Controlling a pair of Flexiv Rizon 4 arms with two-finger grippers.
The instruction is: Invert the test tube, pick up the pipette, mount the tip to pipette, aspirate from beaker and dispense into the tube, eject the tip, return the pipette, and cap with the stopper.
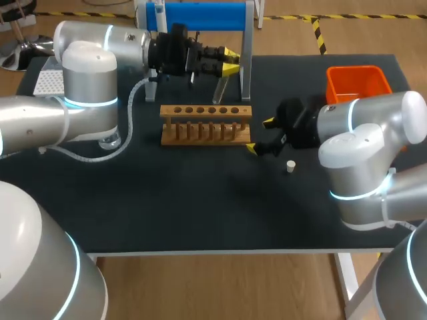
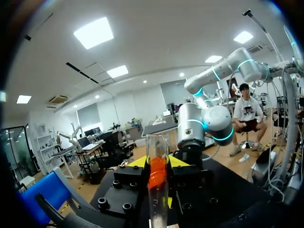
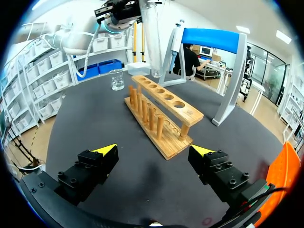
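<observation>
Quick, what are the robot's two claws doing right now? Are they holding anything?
Left gripper: shut on the test tube.
Right gripper: open, holding nothing.

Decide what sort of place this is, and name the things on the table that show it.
Most likely a robot lab bench set up for chemistry work: a wooden test tube rack, a glass beaker, and a test tube held in the left tool.
</observation>
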